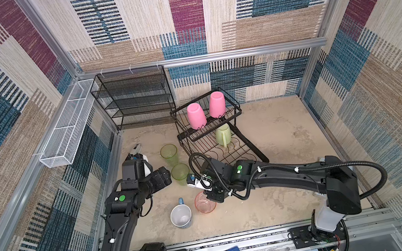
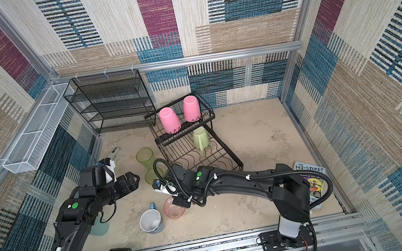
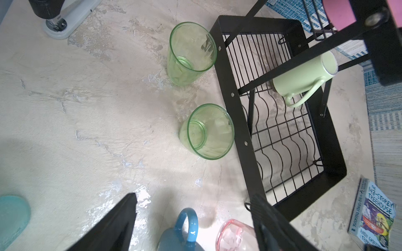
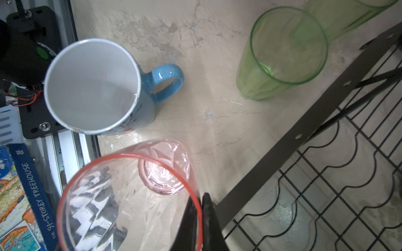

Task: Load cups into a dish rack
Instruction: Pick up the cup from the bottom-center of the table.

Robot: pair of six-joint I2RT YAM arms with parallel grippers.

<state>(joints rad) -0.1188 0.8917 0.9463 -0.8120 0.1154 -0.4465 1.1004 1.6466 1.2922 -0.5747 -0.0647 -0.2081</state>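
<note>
The right end effector (image 4: pixel 201 204) pinches the thin rim of the faceted clear-pink tumbler (image 4: pixel 113 202); the left end effector (image 3: pixel 193 196) stands spread.

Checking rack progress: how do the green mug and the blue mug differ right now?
The green mug sits in the lower tray of the rack; the blue mug stands on the table. The green mug is mouth down, while the blue mug is mouth up, its white inside showing. Both have a side handle.
</note>
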